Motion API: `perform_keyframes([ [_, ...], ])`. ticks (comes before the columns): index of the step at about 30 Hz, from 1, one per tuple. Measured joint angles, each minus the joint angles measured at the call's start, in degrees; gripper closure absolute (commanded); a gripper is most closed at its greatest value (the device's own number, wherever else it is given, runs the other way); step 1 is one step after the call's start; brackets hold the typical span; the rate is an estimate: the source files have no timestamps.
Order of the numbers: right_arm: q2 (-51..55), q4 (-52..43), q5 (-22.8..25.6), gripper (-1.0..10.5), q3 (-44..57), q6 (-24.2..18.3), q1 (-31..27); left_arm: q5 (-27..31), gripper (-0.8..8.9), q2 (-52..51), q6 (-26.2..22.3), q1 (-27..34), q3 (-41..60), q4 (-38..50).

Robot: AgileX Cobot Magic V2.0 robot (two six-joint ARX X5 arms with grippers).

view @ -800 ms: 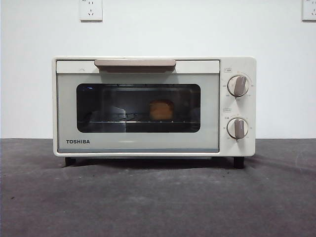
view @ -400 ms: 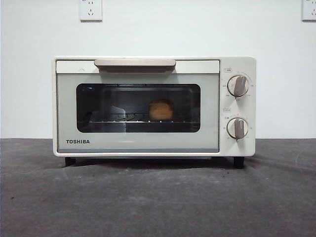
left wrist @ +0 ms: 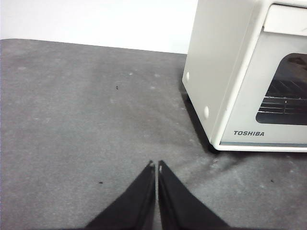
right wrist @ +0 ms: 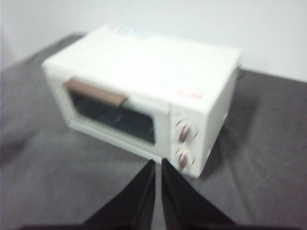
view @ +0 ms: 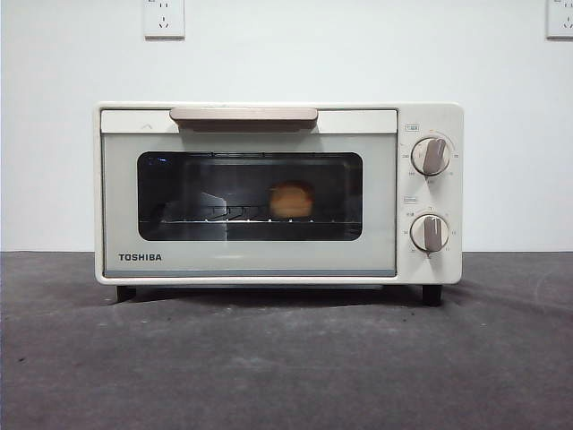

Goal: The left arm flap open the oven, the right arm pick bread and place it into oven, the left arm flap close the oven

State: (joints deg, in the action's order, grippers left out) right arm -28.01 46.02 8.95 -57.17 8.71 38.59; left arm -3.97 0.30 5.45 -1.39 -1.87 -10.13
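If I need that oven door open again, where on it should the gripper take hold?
Take the beige bar handle along the closed door's top edge, coming from the front and above. It stands out from the oven, so a gripper tip can probably hook behind it and pull down. The bread sits inside on the rack.

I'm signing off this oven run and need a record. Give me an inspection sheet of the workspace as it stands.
Surface: dark grey table mat, a few small specks in the left wrist view.
Job's things: oven door shut, handle up; bread inside on the wire rack, behind the window.
Clutter: nothing seen.
Grippers: left hand shut, empty, low over the mat, off the oven's side; right hand shut, empty, raised in front of the oven, apart from it.
Cables: nothing seen.
Surroundings: white wall, wall sockets above the oven.
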Motion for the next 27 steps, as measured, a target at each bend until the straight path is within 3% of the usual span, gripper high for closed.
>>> perform_keyframes([
  [7,7.04,-15.63,-0.31,9.3,17.33,0.02,-16.68,0.00,7.97,0.00,0.00,0.00,0.00,0.00],
  [14,16.35,-28.20,-7.96,9.3,36.59,-1.31,-29.48,0.00,7.97,0.00,0.00,0.00,0.00,0.00],
  [19,20.59,-30.53,-8.98,9.3,45.24,-4.59,-34.18,0.00,7.97,0.00,0.00,0.00,0.00,0.00],
  [27,25.27,-35.74,-8.74,9.3,53.24,-8.39,-35.41,0.00,7.97,0.00,0.00,0.00,0.00,0.00],
])
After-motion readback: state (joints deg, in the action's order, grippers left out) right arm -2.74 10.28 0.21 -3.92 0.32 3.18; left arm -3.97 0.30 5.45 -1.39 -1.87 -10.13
